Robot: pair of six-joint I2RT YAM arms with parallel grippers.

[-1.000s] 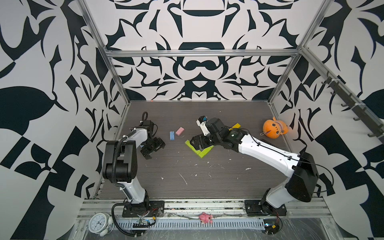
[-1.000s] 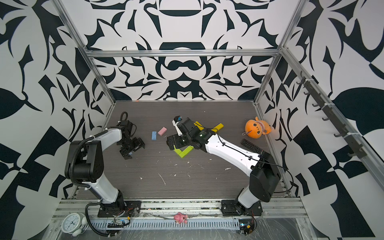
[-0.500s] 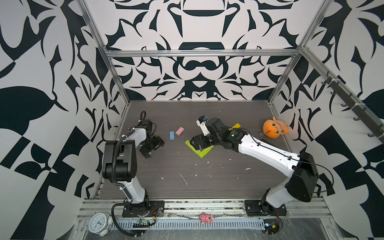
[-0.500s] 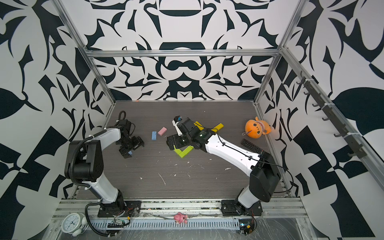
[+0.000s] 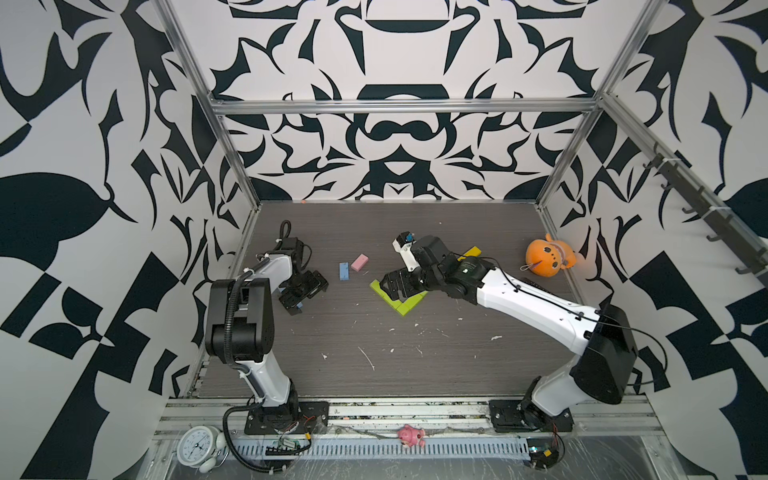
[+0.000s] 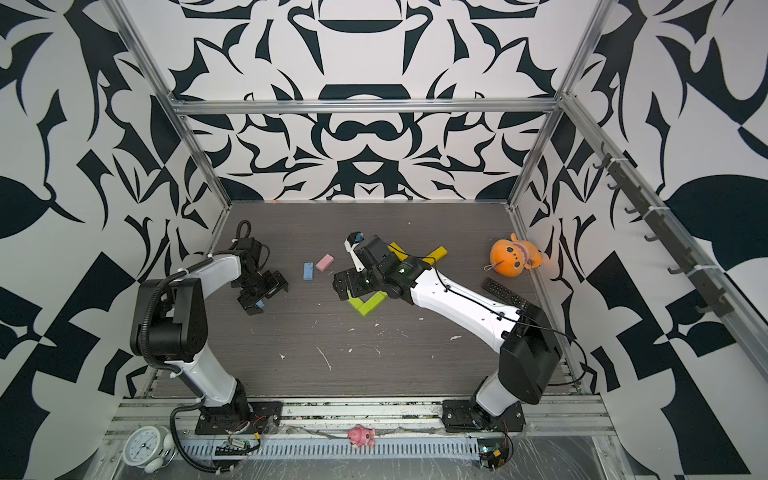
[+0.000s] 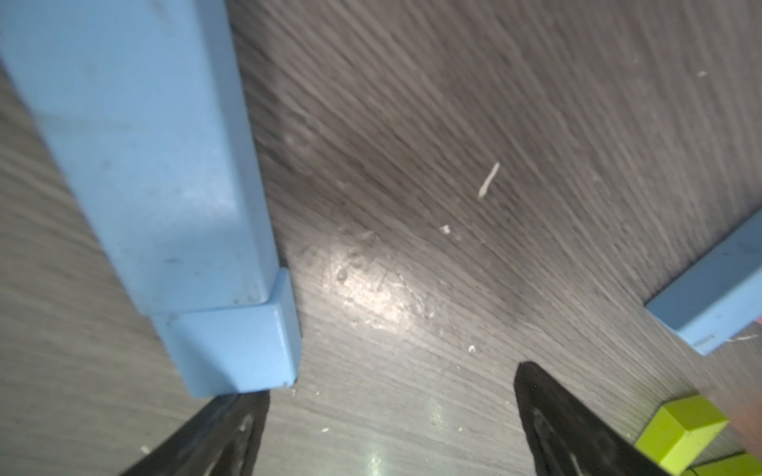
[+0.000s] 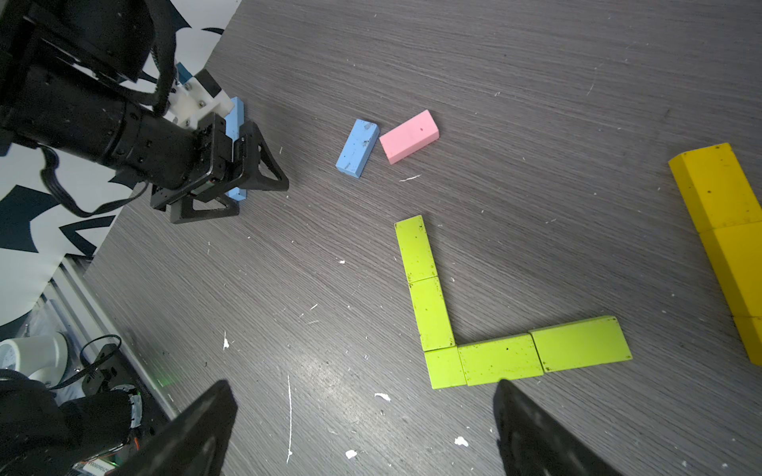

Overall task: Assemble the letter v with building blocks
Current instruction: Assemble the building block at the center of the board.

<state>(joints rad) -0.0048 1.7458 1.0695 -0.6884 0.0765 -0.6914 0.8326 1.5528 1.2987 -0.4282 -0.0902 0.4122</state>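
Several lime green building blocks (image 5: 399,305) (image 6: 368,303) lie flat as two arms meeting at a corner (image 8: 443,366). My right gripper (image 5: 395,286) (image 8: 363,387) hovers open just over them, holding nothing. A row of yellow blocks (image 5: 471,252) (image 8: 725,230) runs behind my right arm. A light blue block (image 5: 343,271) (image 8: 357,148) and a pink block (image 5: 359,262) (image 8: 409,136) lie together between the arms. My left gripper (image 5: 305,295) (image 7: 387,381) is open near the left wall. Another long light blue block (image 7: 165,165) (image 6: 259,304) rests on the table against one finger, not clamped.
An orange plush toy (image 5: 546,259) sits at the far right by the wall. A black remote control (image 6: 505,293) lies beside my right arm. White scraps dot the dark wood tabletop (image 5: 415,365). A clock (image 5: 195,446) and a small pink toy (image 5: 410,434) sit on the front rail.
My left gripper has barely shifted beside the long blue block. The right arm and the other blocks hold still.
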